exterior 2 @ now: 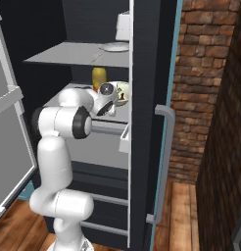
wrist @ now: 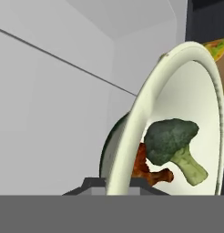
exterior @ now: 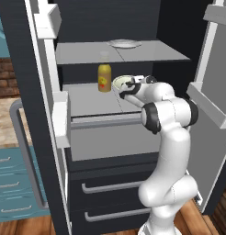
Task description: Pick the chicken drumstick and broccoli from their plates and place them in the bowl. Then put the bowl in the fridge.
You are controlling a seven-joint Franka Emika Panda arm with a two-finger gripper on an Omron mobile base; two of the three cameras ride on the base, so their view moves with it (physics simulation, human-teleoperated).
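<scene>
White arm links rise from the base and bend forward into the open fridge (exterior: 110, 27), and that long reach makes sense: the job at this point looks to be setting the loaded bowl (wrist: 177, 113) down on a shelf, the last leg of the task by my reading. Nearest the hand camera, the end effector (wrist: 116, 184) sits clamped right down on the bowl's thick rim, dark fingertips (wrist: 93, 183) either side of the wall, jaws about as tight as they go, so the bowl is carried by its edge and not cradled from below. That edge grip explains the odd picture from the hand: the bowl stands on its side across that view, though in the left base view it looks only tilted, just over the middle shelf (exterior: 94, 98). Inside it, the broccoli (wrist: 173, 143) rests against the pale inner wall with its stem pointing away from the rim, and the chicken drumstick (wrist: 148, 170) lies tucked beside it, lower and nearer the fingers; both are in, so the picking part seems finished. Just beyond the bowl stands a yellow bottle (exterior: 104, 78) on the same shelf, close enough that I'd judge a nudge possible if the bowl goes deeper. Farther up and back, a grey plate (exterior: 124, 43) sits on the top shelf, well clear.
</scene>
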